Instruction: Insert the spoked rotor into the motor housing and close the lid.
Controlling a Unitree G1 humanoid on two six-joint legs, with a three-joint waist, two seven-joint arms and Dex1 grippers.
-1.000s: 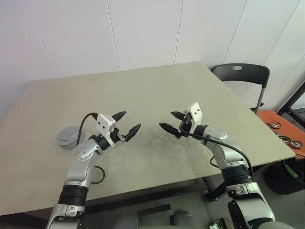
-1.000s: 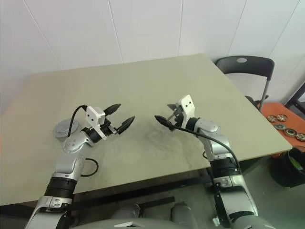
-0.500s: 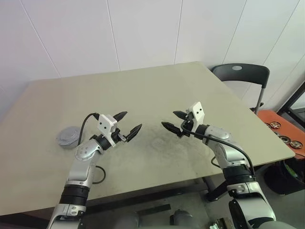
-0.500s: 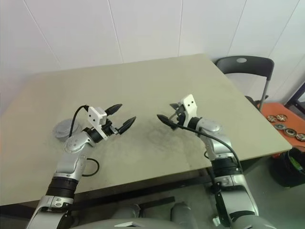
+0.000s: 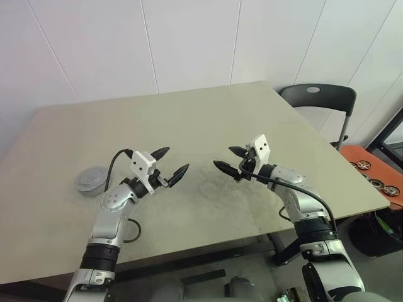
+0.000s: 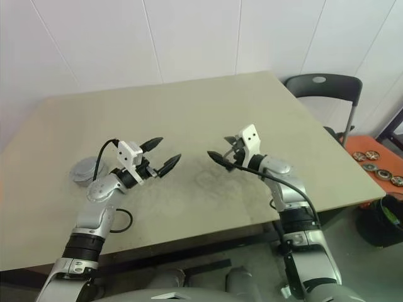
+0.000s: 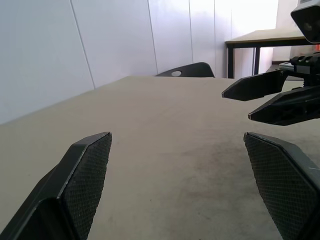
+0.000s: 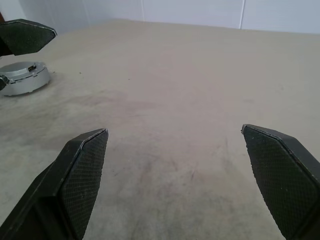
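Table point(image 5: 208, 119), both arms raised, fingers apart

My table point(image 5: 208, 119) is a plain beige slab with a scuffed, darker patch near its middle. One round grey disc-shaped part point(image 5: 92, 180) lies flat on it at about nine o'clock, beside my left arm.

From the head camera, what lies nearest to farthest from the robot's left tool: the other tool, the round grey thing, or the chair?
1. Right tool, just across, facing the left tool.
2. Round grey thing, on the table at the robot's left.
3. Chair, beyond the table's far right corner.
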